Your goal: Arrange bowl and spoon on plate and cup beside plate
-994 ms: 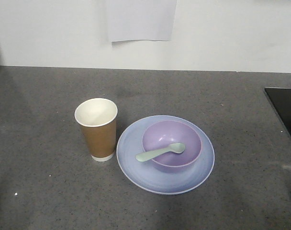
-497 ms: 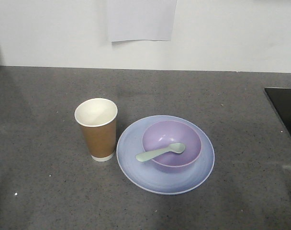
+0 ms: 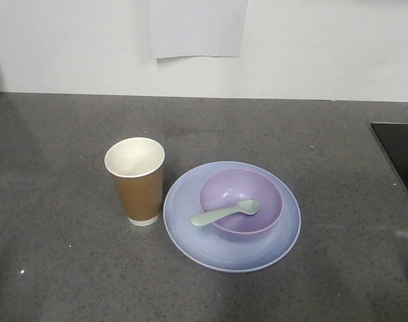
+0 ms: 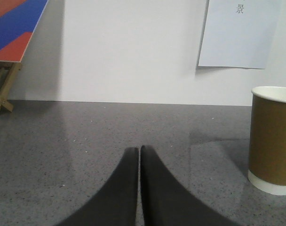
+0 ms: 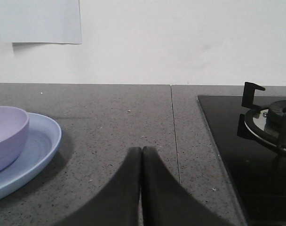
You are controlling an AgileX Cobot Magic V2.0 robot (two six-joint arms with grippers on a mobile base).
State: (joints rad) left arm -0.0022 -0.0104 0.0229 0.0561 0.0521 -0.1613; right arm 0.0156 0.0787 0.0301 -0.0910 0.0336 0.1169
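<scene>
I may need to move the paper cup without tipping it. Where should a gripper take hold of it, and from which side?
Probably on the brown wall of the cup, about mid-height, coming in level from its free side away from the plate. It stands upright and open-topped, tapering toward the base, so a side pinch suits it. The left gripper, now shut, sits nearest.

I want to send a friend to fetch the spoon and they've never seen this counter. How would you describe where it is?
On the dark grey speckled counter, find the wide pale blue plate just right of the brown paper cup. A lavender bowl sits on that plate, and the spoon lies across the bowl's near-left rim, its scoop inside. It is the only mint-green thing, and the smallest.
</scene>
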